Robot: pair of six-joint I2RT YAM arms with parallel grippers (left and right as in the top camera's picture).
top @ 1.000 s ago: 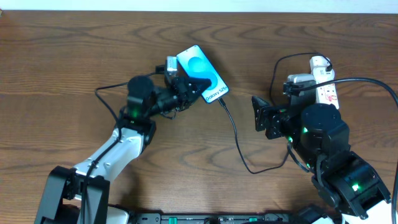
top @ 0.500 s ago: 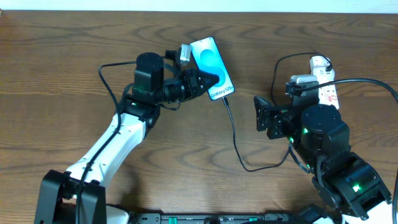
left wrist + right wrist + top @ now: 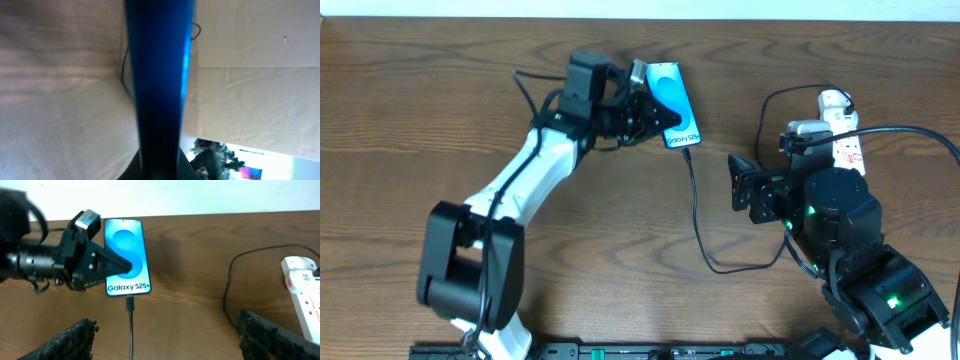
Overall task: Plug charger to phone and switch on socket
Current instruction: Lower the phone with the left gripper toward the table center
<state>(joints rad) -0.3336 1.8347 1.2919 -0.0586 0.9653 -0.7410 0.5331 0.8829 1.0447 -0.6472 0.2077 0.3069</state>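
Your left gripper [image 3: 658, 108] has its jaws pinching the phone [image 3: 674, 90] across the screen, near the middle of the table's far edge. The charger [image 3: 700, 215] trails from the phone's lower end toward the near edge. Its connector [image 3: 130, 302] touches that end, but I cannot tell whether it is fully seated. Your right gripper [image 3: 733, 186] hangs with jaws spread and empty, between the phone and the socket [image 3: 842, 135] near the far right corner.

Any swing or lift of the phone drags the cable and could work the connector loose. A reach to switch the socket on could snag the cable's loop beside it.

The table [image 3: 440, 90] is dark grained wood, likely smooth, so a released phone may slide. A pale wall [image 3: 210, 195] stands beyond the far edge.
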